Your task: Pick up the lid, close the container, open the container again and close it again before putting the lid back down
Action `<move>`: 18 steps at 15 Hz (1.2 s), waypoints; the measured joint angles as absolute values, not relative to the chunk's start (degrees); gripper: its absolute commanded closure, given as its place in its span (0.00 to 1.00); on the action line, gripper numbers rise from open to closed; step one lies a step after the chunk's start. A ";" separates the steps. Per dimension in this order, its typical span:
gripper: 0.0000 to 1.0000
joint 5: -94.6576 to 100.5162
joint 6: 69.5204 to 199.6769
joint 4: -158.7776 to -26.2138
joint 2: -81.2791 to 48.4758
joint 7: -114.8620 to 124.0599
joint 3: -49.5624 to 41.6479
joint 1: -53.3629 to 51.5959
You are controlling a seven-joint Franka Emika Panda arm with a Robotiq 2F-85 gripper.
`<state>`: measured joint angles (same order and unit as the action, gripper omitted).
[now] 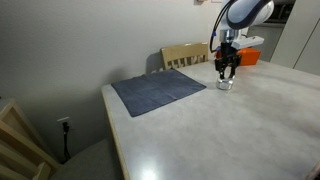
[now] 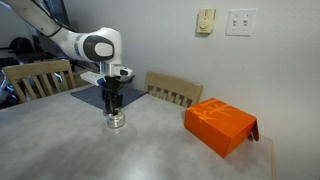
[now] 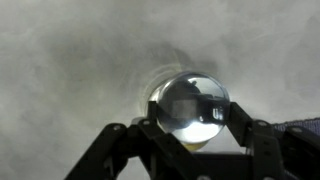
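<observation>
The container (image 1: 224, 85) is a small squat jar standing on the pale table, also seen in an exterior view (image 2: 117, 122). My gripper (image 1: 226, 72) points straight down right over it in both exterior views (image 2: 113, 106). In the wrist view the lid (image 3: 192, 102), a shiny round disc, sits between my gripper's fingers (image 3: 195, 118), which close on its two sides. A yellowish bit of the container (image 3: 195, 144) shows just under the lid. I cannot tell whether the lid rests on the jar's rim or hovers slightly above it.
An orange box (image 2: 220, 125) lies on the table beside the jar, also seen behind my arm (image 1: 248, 56). A dark blue-grey mat (image 1: 158, 90) lies near the table's edge. Wooden chairs (image 2: 172, 90) (image 1: 185, 55) stand at the table's sides.
</observation>
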<state>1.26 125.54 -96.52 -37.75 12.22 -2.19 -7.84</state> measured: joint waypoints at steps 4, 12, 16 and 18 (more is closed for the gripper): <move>0.56 2.43 125.66 -96.52 -37.74 12.12 -2.36 -7.82; 0.56 3.26 125.76 -96.18 -37.73 11.54 -2.45 -7.47; 0.56 3.26 126.29 -95.71 -37.73 9.95 -2.45 -7.13; 0.56 3.26 126.48 -95.40 -37.74 9.15 -2.45 -6.84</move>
